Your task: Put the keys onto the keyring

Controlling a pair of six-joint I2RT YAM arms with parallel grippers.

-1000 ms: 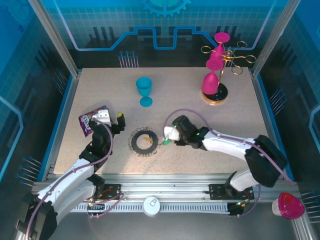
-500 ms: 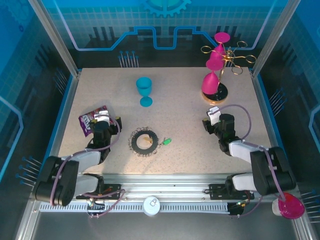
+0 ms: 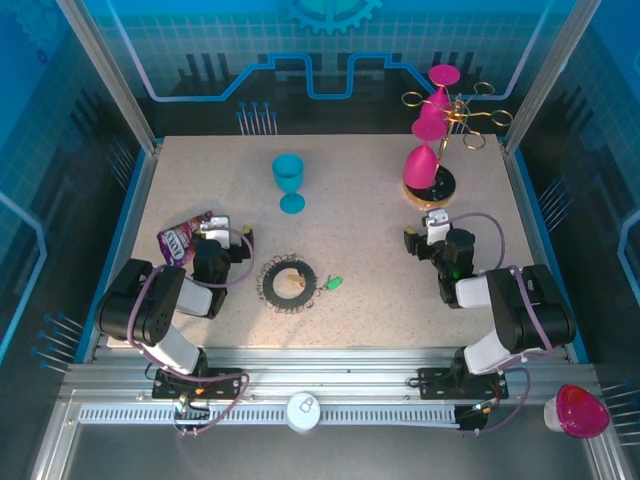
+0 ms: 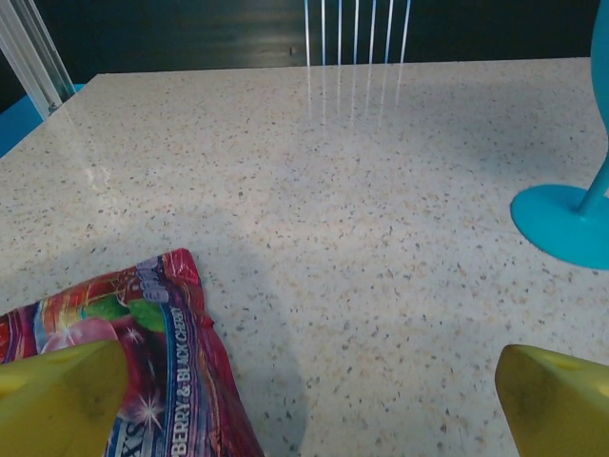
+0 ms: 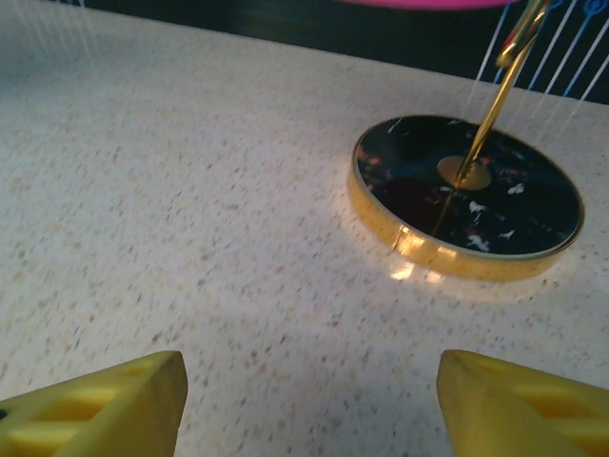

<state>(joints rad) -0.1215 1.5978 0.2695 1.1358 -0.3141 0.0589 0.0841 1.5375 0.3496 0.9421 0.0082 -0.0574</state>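
Note:
The dark frilly keyring lies flat on the table near the front middle. The keys' green tag rests just outside its right edge, and a yellowish piece lies inside the loop. My left gripper sits low to the left of the ring, open and empty; in the left wrist view its yellow fingertips stand wide apart. My right gripper is well right of the keys, also open, and my right gripper holds nothing between its fingertips.
A purple snack bag lies by the left gripper. The blue goblet stands behind the ring. A gold rack with pink goblets stands back right, just ahead of the right gripper.
The right gripper left the keys beside the ring and drew back right toward the rack. Both arms have folded down low. Ring and keys stay put.

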